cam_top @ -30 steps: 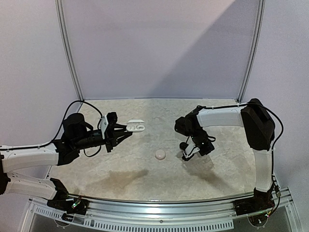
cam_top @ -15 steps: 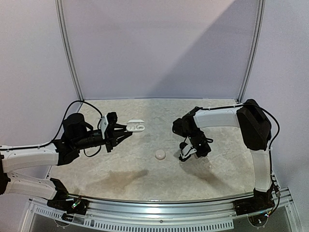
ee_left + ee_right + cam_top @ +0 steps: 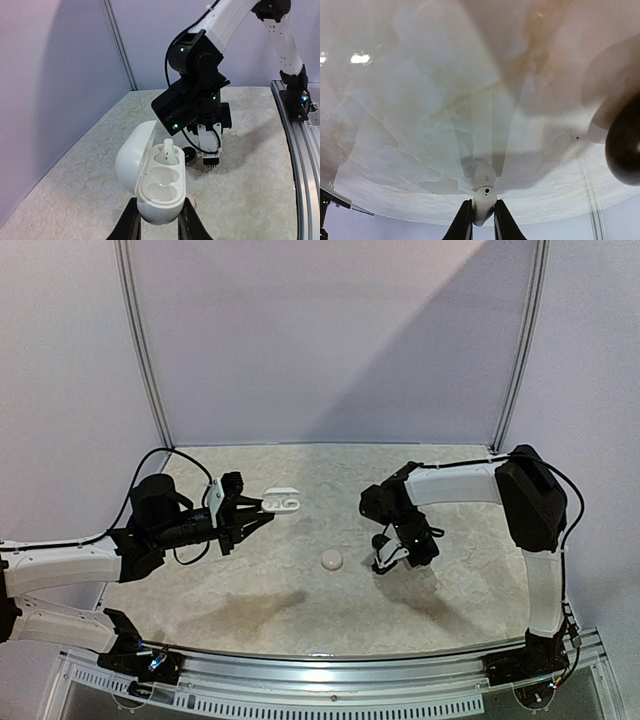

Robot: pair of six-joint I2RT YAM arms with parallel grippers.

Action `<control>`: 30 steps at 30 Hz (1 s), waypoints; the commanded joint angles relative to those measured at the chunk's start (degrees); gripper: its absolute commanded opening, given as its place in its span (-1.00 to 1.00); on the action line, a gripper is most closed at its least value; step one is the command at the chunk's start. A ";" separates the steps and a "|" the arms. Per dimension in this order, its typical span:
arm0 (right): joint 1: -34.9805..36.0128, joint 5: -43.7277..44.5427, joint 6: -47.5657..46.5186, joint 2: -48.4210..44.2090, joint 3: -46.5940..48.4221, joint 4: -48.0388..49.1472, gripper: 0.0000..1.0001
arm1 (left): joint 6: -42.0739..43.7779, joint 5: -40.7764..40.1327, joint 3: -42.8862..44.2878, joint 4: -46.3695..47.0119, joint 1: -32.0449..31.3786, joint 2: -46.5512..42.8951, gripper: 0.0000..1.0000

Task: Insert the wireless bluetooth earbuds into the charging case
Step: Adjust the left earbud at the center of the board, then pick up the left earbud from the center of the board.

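Note:
My left gripper (image 3: 158, 214) is shut on the lower end of the open white charging case (image 3: 157, 185), lid swung to the left. One white earbud (image 3: 167, 150) stands in the case's far socket; the near socket is empty. From above, the case (image 3: 283, 502) is held out over the table's left half by the left gripper (image 3: 262, 508). To the right, my right gripper (image 3: 381, 562) points down at the table. In the right wrist view its fingers (image 3: 483, 210) are part open around a second white earbud (image 3: 484, 196), whose tip touches the glossy surface.
A small whitish round object (image 3: 331, 560) lies on the marble-patterned table (image 3: 300, 600) between the arms. A dark rounded object (image 3: 625, 150) sits close beside the right gripper, also seen as a black blob (image 3: 189, 154) behind the case. Metal frame posts (image 3: 140, 350) stand at the back corners.
The right gripper has shifted a little to the left and settled low over the table. The left arm and the case have not moved.

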 commanded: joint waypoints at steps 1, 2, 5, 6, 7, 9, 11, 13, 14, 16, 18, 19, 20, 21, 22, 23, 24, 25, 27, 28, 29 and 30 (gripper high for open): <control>-0.39 -0.86 0.71 -1.99 -0.76 0.75 -0.65 | 0.17 0.65 0.35 -0.04 0.40 0.45 -1.00; -0.46 -0.86 0.68 -2.11 -0.76 0.83 -0.64 | 0.17 0.69 0.39 -0.09 0.40 0.49 -1.00; -0.70 -0.95 0.63 -2.31 -0.97 1.07 -0.63 | 0.09 0.78 0.40 -0.13 0.40 0.59 -1.00; -0.85 -0.87 0.59 -2.31 -1.21 1.36 -0.64 | 0.13 0.78 0.42 -0.17 0.40 0.58 -1.00; -1.00 -0.81 0.55 -2.36 -1.47 1.58 -0.67 | 0.11 0.78 0.44 -0.24 0.40 0.58 -1.00; -1.17 -0.29 0.46 -2.47 -1.87 2.04 -0.71 | 0.09 0.78 0.48 -0.45 0.40 0.65 -1.00; -1.29 0.33 0.46 -2.61 -1.90 2.26 -0.73 | 0.12 0.78 0.64 -0.54 0.40 0.71 -1.00; -1.30 0.59 0.54 -2.81 -1.84 2.41 -0.75 | 0.10 0.86 0.66 -0.56 0.40 0.83 -1.00; -1.29 0.67 0.48 -3.03 -1.78 2.42 -0.75 | 0.13 0.91 0.66 -0.54 0.40 0.91 -1.00; -1.30 0.87 0.50 -3.27 -1.65 2.34 -0.75 | 0.07 1.00 0.68 -0.45 0.40 1.05 -1.00; -1.27 0.98 0.48 -3.57 -1.56 2.18 -0.75 | 0.03 1.04 0.74 -0.48 0.40 1.11 -1.00; -1.30 0.94 0.58 -3.62 -1.59 2.08 -0.74 | 0.00 1.04 0.75 -0.44 0.40 1.11 -1.00; -1.31 0.94 0.62 -3.63 -1.63 1.96 -0.74 | 0.02 1.04 0.76 -0.49 0.40 1.15 -1.00; -1.31 0.79 0.63 -3.71 -1.68 1.89 -0.74 | -0.01 1.04 0.75 -0.45 0.38 1.12 -1.00; -1.36 0.67 0.70 -3.76 -1.72 1.89 -0.74 | 0.01 1.04 0.75 -0.50 0.40 1.15 -1.00; -1.39 0.72 0.76 -3.80 -1.81 1.93 -0.74 | 0.00 1.12 0.79 -0.47 0.40 1.12 -1.00; -1.39 0.64 0.80 -3.81 -1.82 1.92 -0.74 | 0.01 1.13 0.75 -0.47 0.40 1.11 -1.00; -1.38 0.64 0.81 -3.81 -1.82 1.93 -0.74 | 0.00 1.13 0.76 -0.51 0.40 1.11 -1.00; -1.47 0.44 0.89 -3.79 -1.82 1.99 -0.74 | 0.03 1.17 0.71 -0.47 0.40 1.11 -1.00; -1.53 0.15 0.90 -3.85 -1.74 2.07 -0.78 | 0.02 1.18 0.67 -0.51 0.40 1.07 -1.00; -1.57 -0.05 0.96 -3.89 -1.77 2.12 -0.87 | -0.04 1.14 0.62 -0.51 0.40 1.03 -1.00; -1.72 -0.17 1.07 -3.96 -1.74 2.21 -0.94 | 0.00 1.12 0.58 -0.46 0.40 0.96 -1.00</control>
